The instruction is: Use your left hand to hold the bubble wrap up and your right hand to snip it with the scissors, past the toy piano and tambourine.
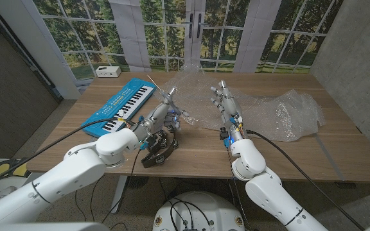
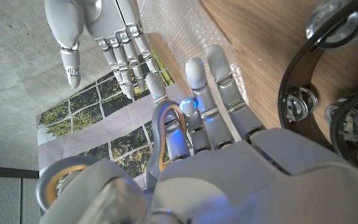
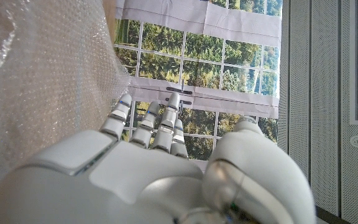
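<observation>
Clear bubble wrap (image 1: 268,112) lies crumpled over the middle and right of the table, with a raised fold (image 1: 188,83) at the back. My left hand (image 1: 164,114) reaches toward the wrap's left edge with fingers stretched out and holds the scissors; its fingers (image 2: 219,93) point at the wrap (image 2: 179,31). My right hand (image 1: 227,106) stands at the wrap's middle, fingers straight and apart (image 2: 98,37), empty, with the wrap (image 3: 42,81) beside it. The blue toy piano (image 1: 121,106) lies to the left. The black tambourine (image 1: 159,153) (image 2: 328,93) sits under my left wrist.
A small white box (image 1: 108,70) stands at the table's back left corner. Bare wood (image 1: 313,154) lies at the front right, toward the table's near edge. A window backdrop runs behind the table.
</observation>
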Controlling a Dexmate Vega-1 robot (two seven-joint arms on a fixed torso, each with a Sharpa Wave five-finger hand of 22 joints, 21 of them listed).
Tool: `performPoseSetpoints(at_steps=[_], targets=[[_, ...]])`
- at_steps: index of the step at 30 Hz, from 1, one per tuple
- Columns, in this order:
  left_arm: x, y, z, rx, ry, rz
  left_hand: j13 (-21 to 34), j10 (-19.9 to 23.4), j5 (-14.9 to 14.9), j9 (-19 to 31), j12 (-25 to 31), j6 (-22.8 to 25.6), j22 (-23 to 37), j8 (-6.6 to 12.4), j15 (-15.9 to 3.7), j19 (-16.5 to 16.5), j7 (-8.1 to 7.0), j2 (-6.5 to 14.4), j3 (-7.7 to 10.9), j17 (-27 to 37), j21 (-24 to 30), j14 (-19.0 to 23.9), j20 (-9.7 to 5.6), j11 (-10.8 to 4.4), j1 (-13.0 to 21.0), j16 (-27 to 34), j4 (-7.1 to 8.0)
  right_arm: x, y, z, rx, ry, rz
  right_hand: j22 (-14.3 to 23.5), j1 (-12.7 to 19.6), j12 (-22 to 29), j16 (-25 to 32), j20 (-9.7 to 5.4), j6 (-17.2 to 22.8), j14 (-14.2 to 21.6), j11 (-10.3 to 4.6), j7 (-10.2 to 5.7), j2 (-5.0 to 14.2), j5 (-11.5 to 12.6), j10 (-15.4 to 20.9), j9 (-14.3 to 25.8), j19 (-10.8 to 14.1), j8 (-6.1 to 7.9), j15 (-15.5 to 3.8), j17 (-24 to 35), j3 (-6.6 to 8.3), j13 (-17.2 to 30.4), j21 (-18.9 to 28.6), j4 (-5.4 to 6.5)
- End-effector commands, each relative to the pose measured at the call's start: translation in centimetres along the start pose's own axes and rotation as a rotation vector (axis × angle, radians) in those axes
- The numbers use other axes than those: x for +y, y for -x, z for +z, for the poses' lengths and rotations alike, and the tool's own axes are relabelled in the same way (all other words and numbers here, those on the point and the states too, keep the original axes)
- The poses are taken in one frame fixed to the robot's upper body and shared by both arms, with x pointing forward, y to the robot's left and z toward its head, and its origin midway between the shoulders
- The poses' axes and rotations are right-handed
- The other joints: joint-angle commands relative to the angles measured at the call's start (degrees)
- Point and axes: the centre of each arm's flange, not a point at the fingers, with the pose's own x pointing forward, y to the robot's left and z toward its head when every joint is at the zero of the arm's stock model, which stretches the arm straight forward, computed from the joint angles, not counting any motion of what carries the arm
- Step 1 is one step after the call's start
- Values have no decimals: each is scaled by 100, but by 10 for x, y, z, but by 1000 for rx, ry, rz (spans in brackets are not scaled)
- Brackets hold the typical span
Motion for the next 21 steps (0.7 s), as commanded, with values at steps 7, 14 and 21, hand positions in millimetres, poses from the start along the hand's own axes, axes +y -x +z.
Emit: performPoseSetpoints(at_steps=[7, 14, 21], targets=[[3, -2, 0, 13, 12, -55, 32, 670, 72, 118, 109, 502, 99, 146, -540, 196, 216, -16, -7, 244, 126, 253, -93, -493, 56, 224, -110, -5, -1, -1, 7, 41, -41, 17, 16, -41, 20, 13, 39, -66, 13, -33, 50, -11, 71, -6, -22, 28, 7, -15, -2, -1, 27, -19], [4, -4, 1, 8, 2, -62, 41, 909, 85, 157, 108, 698, 158, 231, -542, 314, 146, -10, -7, 586, 205, 390, -153, -571, 29, 461, -145, -5, -1, -1, 16, 55, -46, 17, 9, -58, 27, 14, 45, -69, 25, -33, 49, -12, 85, -7, -27, 31, 14, -28, -3, -11, 25, -29], [5, -3, 0, -8, -3, -37, 47, 1175, 88, 254, 122, 951, 222, 389, -542, 404, 101, -7, -1, 830, 283, 586, -195, -621, 15, 647, -194, -6, -2, -1, 20, 67, -50, 16, 4, -76, 33, 13, 42, -73, 15, -32, 53, -13, 90, -8, -30, 30, 14, -39, -1, -21, 24, -38]])
